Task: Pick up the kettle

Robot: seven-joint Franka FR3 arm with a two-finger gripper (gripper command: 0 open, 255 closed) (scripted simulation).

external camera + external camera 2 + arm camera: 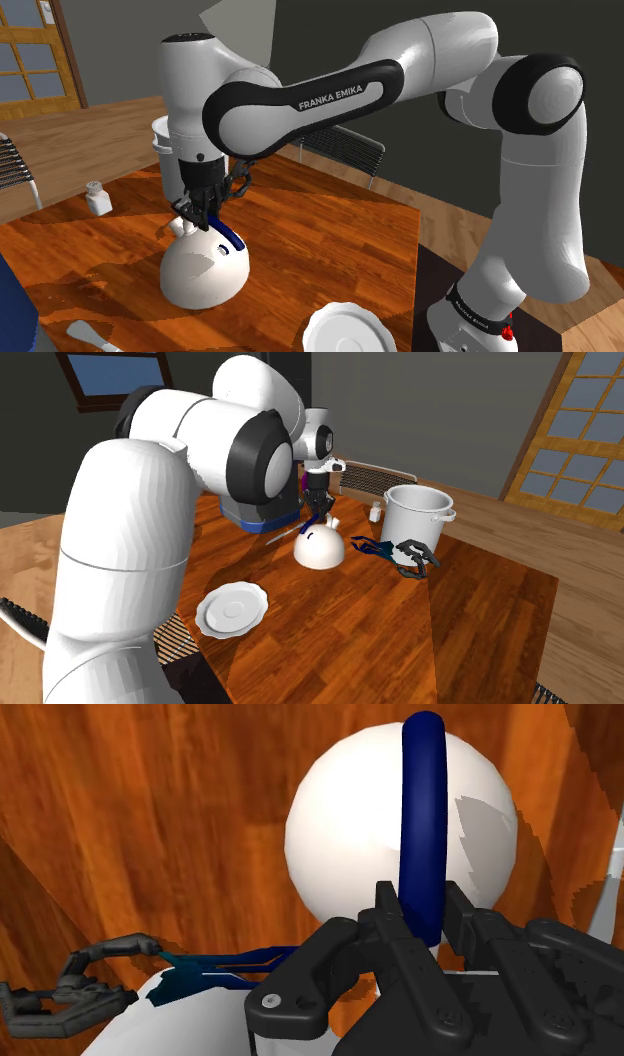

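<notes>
Left of centre in the shoulder view, the white kettle (200, 272) is clasped at its dark blue handle (422, 814) by the gripper (422, 916); it seemingly rests on the table (330, 235).

Glossy wood table (330, 230), smooth kettle (200, 275) — matt fingers (392, 919)

The wooden counter (330, 230) bears a white kettle (205, 272) centre-left in the shoulder view. A plate (345, 330) lies bottom centre.
</notes>
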